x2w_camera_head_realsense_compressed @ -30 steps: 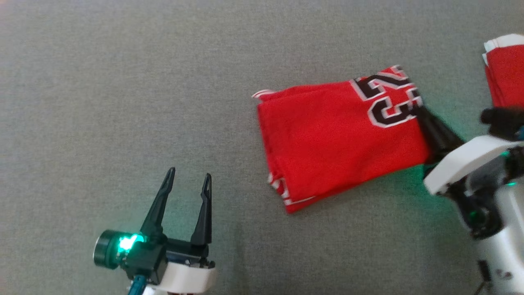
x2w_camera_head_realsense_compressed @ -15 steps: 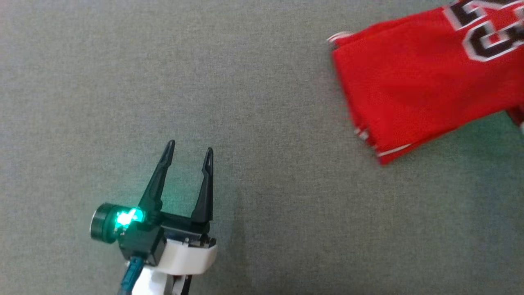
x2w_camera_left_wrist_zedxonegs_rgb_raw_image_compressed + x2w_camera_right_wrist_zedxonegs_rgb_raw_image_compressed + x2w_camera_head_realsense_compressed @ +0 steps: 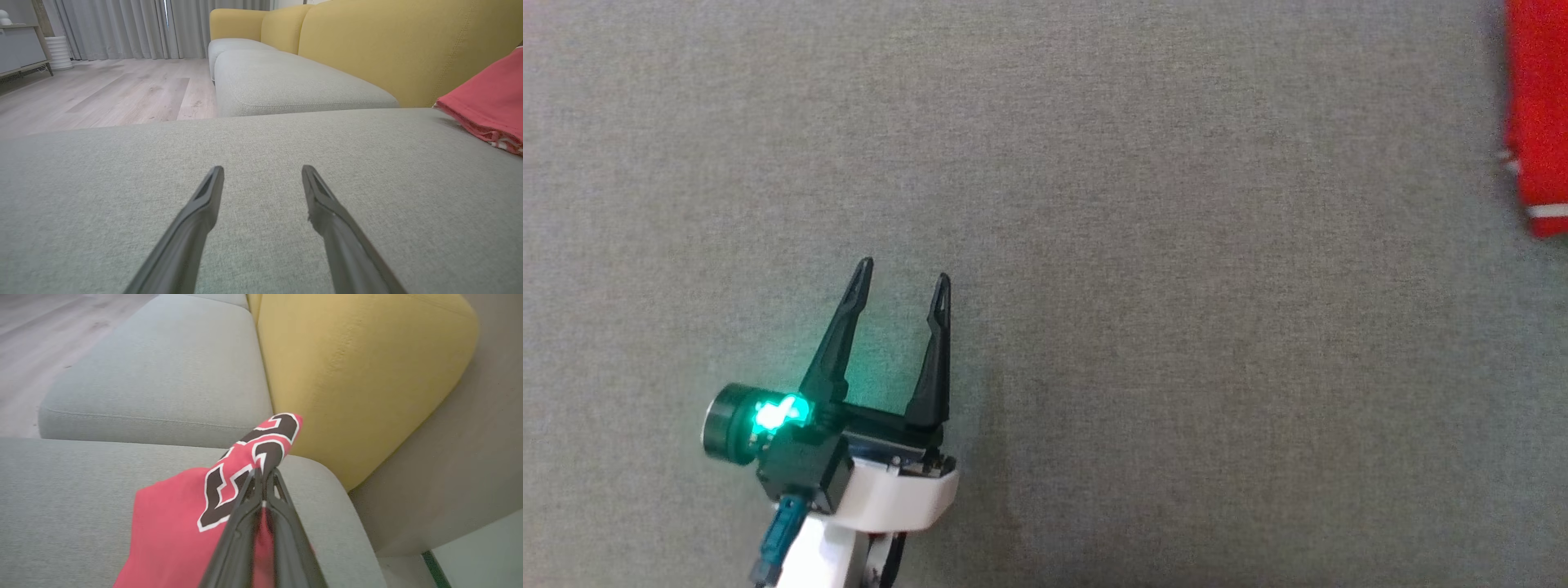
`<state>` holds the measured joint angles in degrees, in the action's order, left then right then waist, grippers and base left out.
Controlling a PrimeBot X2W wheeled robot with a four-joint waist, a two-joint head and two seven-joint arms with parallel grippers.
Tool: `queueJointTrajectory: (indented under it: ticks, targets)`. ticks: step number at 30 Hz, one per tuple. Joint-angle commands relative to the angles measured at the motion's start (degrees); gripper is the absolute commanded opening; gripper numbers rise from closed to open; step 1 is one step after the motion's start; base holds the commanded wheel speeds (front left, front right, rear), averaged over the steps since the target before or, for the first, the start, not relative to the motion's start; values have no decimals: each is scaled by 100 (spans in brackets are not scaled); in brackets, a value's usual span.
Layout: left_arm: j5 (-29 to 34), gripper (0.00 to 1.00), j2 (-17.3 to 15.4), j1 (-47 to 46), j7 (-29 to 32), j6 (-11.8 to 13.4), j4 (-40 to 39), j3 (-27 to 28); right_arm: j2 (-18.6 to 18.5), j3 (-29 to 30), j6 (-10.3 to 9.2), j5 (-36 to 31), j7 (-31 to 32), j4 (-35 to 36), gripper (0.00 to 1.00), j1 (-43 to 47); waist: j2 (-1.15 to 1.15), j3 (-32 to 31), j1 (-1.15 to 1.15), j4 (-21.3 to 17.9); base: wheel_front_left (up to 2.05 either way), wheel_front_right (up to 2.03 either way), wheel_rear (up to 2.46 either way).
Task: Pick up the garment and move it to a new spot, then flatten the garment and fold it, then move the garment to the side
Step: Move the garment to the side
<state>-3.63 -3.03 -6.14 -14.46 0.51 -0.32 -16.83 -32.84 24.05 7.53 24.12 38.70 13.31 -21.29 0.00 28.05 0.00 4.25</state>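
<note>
On my head camera the left gripper [image 3: 903,269] sits at the lower left, its two dark fingers spread wide with nothing between them. A green light [image 3: 776,412] glows on its wrist housing. The fingers point up the view over the grey seat cushion [image 3: 1143,310], and I cannot tell from here whether they touch the fabric. Well apart from them, at the far right edge, I see a strip of the red jersey [image 3: 1539,122] with white trim at its lower corner; the frame cuts off the rest.

On the left wrist camera, a wooden floor [image 3: 102,90] and grey curtains [image 3: 122,28] fill the far left. The left gripper [image 3: 262,169] rises from the bottom with a broad gap between its fingers, low over the cushion [image 3: 122,171]. Beyond it lies a second seat cushion [image 3: 286,81] with the yellow backrest [image 3: 388,49] behind. The red jersey [image 3: 486,102] lies folded on the cushion at the right edge — layered hems showing along its near side.

On the right wrist camera, the red jersey [image 3: 175,522] spreads over the cushion [image 3: 61,498] at lower centre. The right gripper [image 3: 264,473] has its fingers pressed together on the jersey's numbered edge, which stands up in a peak past the tips — black, white-outlined digits wrapped over it. The yellow backrest [image 3: 347,367] is to the upper right.
</note>
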Motion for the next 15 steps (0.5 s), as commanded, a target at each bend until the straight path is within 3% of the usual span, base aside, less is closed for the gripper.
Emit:
queueJointTrajectory:
  ticks: [1, 5, 6, 7, 10, 15]
  targets:
    - [-23, 100, 14, -122, -54, 3, -164, 143, -362, 248, -4, 21, 49, 263, 0, 191, 0, 25, 0, -13, 0, 0, 0]
    - [-27, 100, 14, -159, -54, -17, -145, 182, -551, 602, -4, 3, 68, 289, 0, 398, 0, 70, 0, -74, 0, 0, 0]
    - [-29, 100, 14, -175, -54, -26, -139, 187, -566, 629, -4, 34, 50, 243, 42, 427, 0, 74, 0, -91, 0, 0, 0]
    - [-31, 100, 14, -192, -54, -35, -130, 187, -545, 657, -4, 5, -4, 223, 100, 411, 0, 78, 0, -104, 0, 0, 0]
    - [-46, 100, 14, -247, -54, -51, -99, 169, -579, 559, -4, -349, -233, 222, 100, 418, 0, 51, 0, -119, 0, 0, 0]
    - [-190, 100, 14, -215, -54, 29, -21, 230, -197, 62, -4, -715, -586, 256, 100, 353, 0, -212, 0, -81, 0, 0, 0]
